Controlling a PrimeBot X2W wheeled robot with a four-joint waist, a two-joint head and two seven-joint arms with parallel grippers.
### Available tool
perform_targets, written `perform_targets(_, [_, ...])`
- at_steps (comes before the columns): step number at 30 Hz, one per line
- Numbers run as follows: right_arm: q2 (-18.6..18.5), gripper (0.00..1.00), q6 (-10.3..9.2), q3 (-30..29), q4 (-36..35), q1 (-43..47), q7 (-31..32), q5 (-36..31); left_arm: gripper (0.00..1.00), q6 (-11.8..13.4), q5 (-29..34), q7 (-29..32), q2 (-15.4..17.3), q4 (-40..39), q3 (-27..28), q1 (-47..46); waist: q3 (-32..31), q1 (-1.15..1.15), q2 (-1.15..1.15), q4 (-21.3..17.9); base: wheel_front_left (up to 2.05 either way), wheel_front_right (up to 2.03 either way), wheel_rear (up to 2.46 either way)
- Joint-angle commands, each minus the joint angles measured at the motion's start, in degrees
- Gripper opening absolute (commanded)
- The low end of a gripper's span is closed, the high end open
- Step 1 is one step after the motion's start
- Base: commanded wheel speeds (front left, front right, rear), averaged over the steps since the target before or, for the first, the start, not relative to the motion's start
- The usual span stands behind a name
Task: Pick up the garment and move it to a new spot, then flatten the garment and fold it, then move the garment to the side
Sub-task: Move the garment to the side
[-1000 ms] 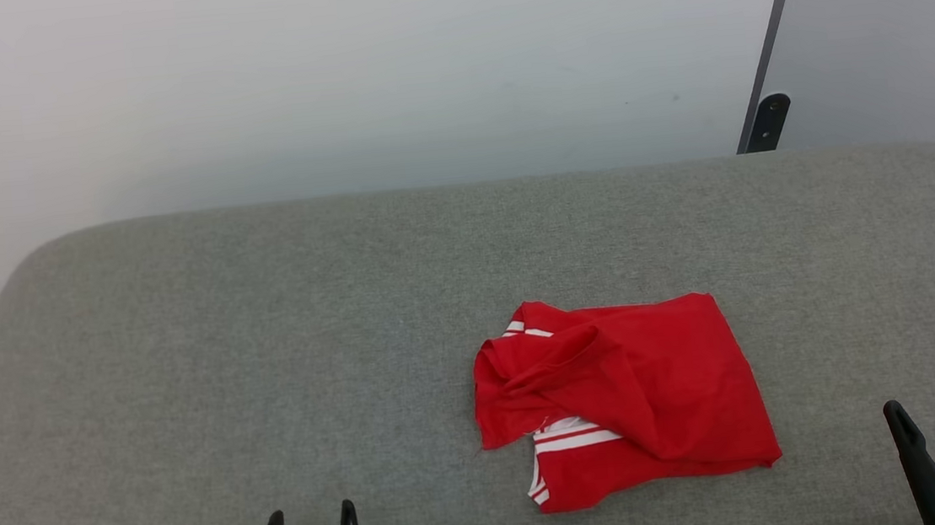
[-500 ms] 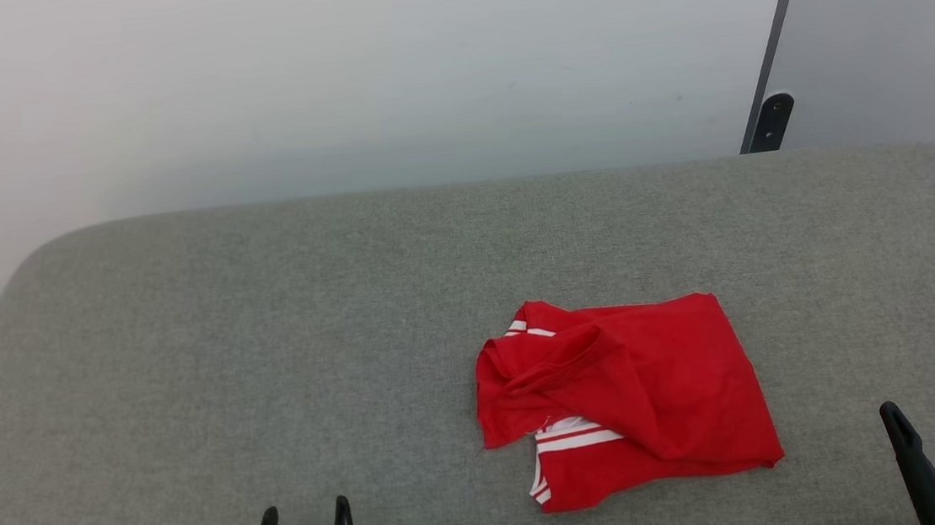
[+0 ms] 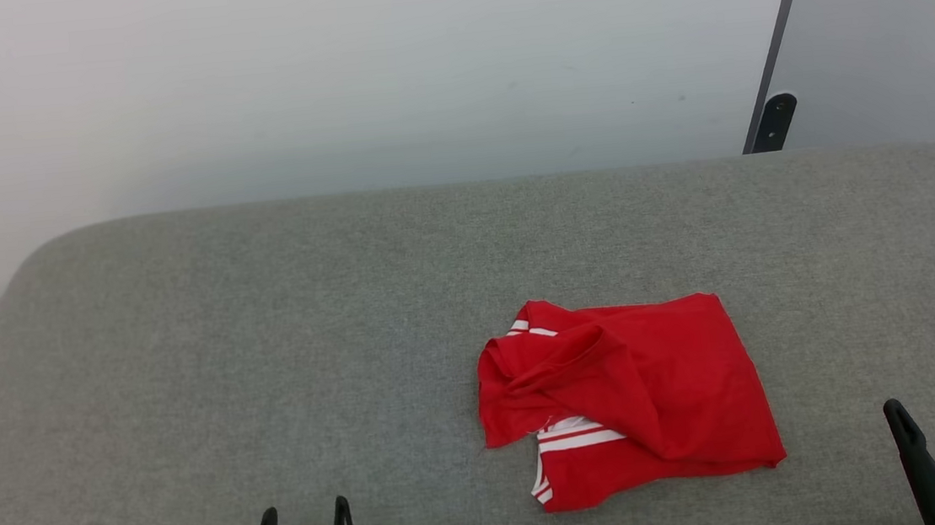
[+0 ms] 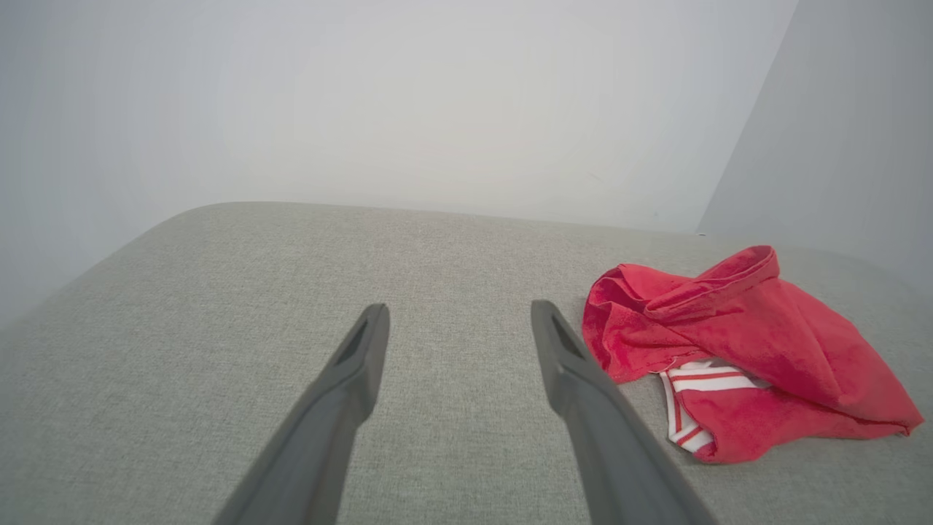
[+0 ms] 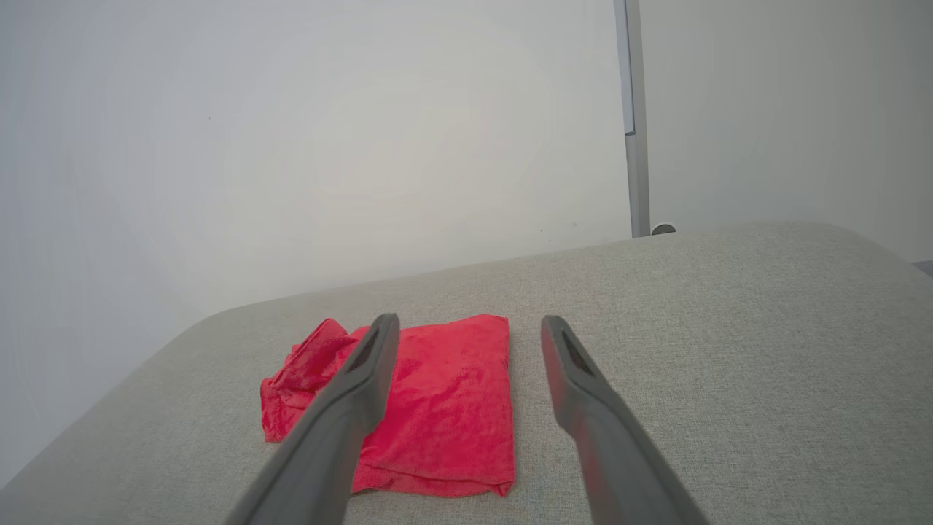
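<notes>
The garment (image 3: 640,400) is a small red shirt lying crumpled and partly folded over on the grey cushioned surface (image 3: 270,330), right of centre, with red-and-white striped trim showing at its near left edge. My left gripper (image 3: 304,518) stands open at the bottom left, well apart from the shirt. My right gripper (image 3: 925,413) is open at the bottom right, a short way right of it. In the left wrist view the garment (image 4: 736,350) lies right of the open gripper (image 4: 459,313). The right wrist view has the garment (image 5: 437,408) ahead to the left, behind the open gripper (image 5: 470,324).
A pale wall rises behind the surface's rounded far edge. A dark slanted post (image 3: 775,58) with a black foot (image 3: 772,122) stands at the back right. Bare grey fabric stretches to the left of the shirt and behind it.
The head view has drifted slightly, so everything sits a few pixels further right. The left gripper's tips stayed at about the same height. The garment lies as before.
</notes>
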Motion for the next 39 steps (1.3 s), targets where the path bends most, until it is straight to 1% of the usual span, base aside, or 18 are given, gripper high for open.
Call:
perform_targets(1, [-0.2,1.0,-0.07,-0.2,-0.1,-0.2,-0.1,0.2,1.0,0.2,-0.2,-0.2,0.1,0.1,-0.1,-0.3,0.0,0.0,0.0,0.0,0.0,0.0,0.0])
perform_targets(11, [-1.2,1.0,-0.07,0.3,0.7,-1.0,0.5,0.5,1.0,0.5,-0.1,-0.5,-0.3,0.4,-0.6,-0.9,0.4,0.0,0.0,0.6,0.0,0.0,0.0])
perform_targets(14, [-2.4,1.0,-0.07,1.2,1.6,-2.4,2.5,0.4,1.0,0.5,0.2,-0.7,-0.6,0.5,-1.0,-1.2,0.9,0.0,0.0,0.9,0.0,0.0,0.0])
perform_targets(16, [-3.3,1.0,-0.07,2.1,3.2,-4.1,5.1,0.9,1.0,0.7,0.7,-0.9,-1.2,0.6,-1.5,-1.6,1.5,0.0,0.0,1.1,0.0,0.0,0.0])
perform_targets(19, [-6.3,1.0,-0.07,4.5,6.3,-8.1,10.7,1.1,1.0,0.9,1.5,-1.2,-2.2,1.0,-2.6,-2.7,3.2,0.0,0.0,1.6,0.0,0.0,0.0])
perform_targets(20, [-7.9,1.0,-0.06,6.0,7.1,-9.8,12.6,0.8,1.0,1.0,1.8,-1.4,-2.6,1.3,-3.0,-3.1,3.8,0.0,0.0,1.8,0.0,0.0,0.0])
perform_targets(23, [-10.4,1.0,-0.06,8.2,10.8,-15.4,16.7,3.0,1.0,1.1,2.7,-1.7,-3.8,2.1,-4.0,-4.4,5.3,0.0,0.0,2.7,0.0,0.0,0.0])
perform_targets(27, [-13.6,1.0,-0.06,11.9,16.2,-23.7,19.9,5.3,1.0,1.1,3.7,-2.1,-5.4,3.0,-4.8,-6.0,7.2,0.0,0.0,4.0,0.0,0.0,0.0])
perform_targets(31, [-15.5,1.0,-0.06,17.4,22.1,-31.1,24.1,8.0,1.0,1.0,4.7,-2.5,-6.9,3.9,-5.8,-7.5,9.0,0.0,0.0,5.5,0.0,0.0,0.0])
perform_targets(35, [-16.9,1.0,-0.07,23.5,26.8,-36.0,27.7,11.1,1.0,1.1,5.6,-2.6,-8.3,4.7,-6.7,-8.6,10.8,0.0,0.0,7.0,0.0,0.0,0.0])
perform_targets(38, [-18.7,1.0,-0.06,28.5,28.7,-38.8,30.5,12.8,1.0,1.0,6.0,-2.7,-9.3,5.2,-7.2,-9.1,11.8,0.0,0.0,8.0,0.0,0.0,0.0])
perform_targets(39, [-18.7,1.0,-0.06,28.5,28.7,-38.8,30.5,12.8,1.0,1.0,6.0,-2.7,-9.3,5.2,-7.2,-9.1,11.8,0.0,0.0,8.0,0.0,0.0,0.0])
